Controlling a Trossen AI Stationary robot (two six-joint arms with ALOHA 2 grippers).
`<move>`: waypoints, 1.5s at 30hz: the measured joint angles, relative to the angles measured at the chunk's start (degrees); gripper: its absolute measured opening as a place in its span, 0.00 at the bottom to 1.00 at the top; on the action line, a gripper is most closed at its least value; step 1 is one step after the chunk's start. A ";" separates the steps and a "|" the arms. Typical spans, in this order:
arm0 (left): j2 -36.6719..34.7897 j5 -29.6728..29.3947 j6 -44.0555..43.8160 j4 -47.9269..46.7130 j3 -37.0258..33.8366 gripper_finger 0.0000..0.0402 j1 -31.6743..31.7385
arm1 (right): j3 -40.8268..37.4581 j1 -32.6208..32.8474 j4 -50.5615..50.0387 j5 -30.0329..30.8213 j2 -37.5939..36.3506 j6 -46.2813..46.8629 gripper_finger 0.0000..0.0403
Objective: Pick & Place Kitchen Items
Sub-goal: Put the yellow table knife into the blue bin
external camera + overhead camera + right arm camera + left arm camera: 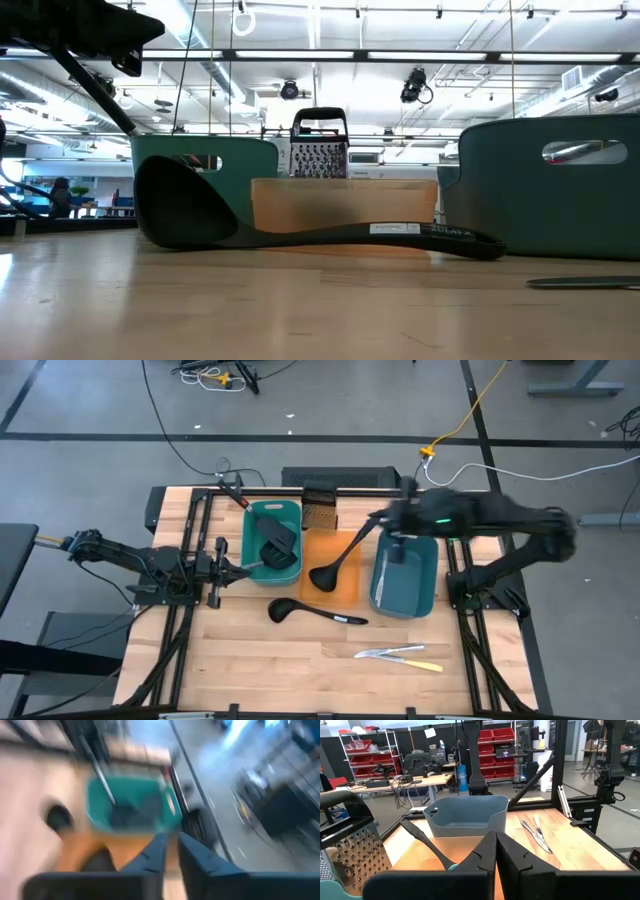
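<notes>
A black-headed spatula (277,547) lies in the teal tray (292,510), its handle leaning out over the far left corner. One black ladle (335,565) rests in the orange tray (350,595). A second ladle (315,612) lies on the table in front of the trays. A pale utensil shows in the blue tray (425,585). Small cutlery pieces (400,653) lie near the front right. My right gripper (170,851) hovers high over the blue tray's far end, blurred, fingers close together with nothing between them. My left gripper (496,851) waits shut beside the teal tray's left wall.
A metal grater (320,512) with a dark handle stands behind the orange tray. Black frame rails (190,590) run along both table sides. Bare wood lies along the table's near edge around the cutlery.
</notes>
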 joint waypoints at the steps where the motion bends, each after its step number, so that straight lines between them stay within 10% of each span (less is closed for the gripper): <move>1: 0.00 -0.02 0.00 0.00 0.00 0.03 0.00 | -1.63 0.49 2.20 -1.13 -2.69 0.34 0.07; 10: 0.00 -0.02 -0.47 -0.07 0.00 0.03 0.00 | -26.76 1.41 26.81 -13.78 -24.11 8.40 0.01; 24: 0.00 -0.02 -0.55 -0.07 0.00 0.03 0.00 | -68.34 5.93 65.13 -12.18 -47.59 11.08 0.01; 45: 0.00 -0.07 -0.36 -0.42 0.00 0.03 -0.01 | -92.29 5.65 90.06 -13.81 -53.17 13.61 0.01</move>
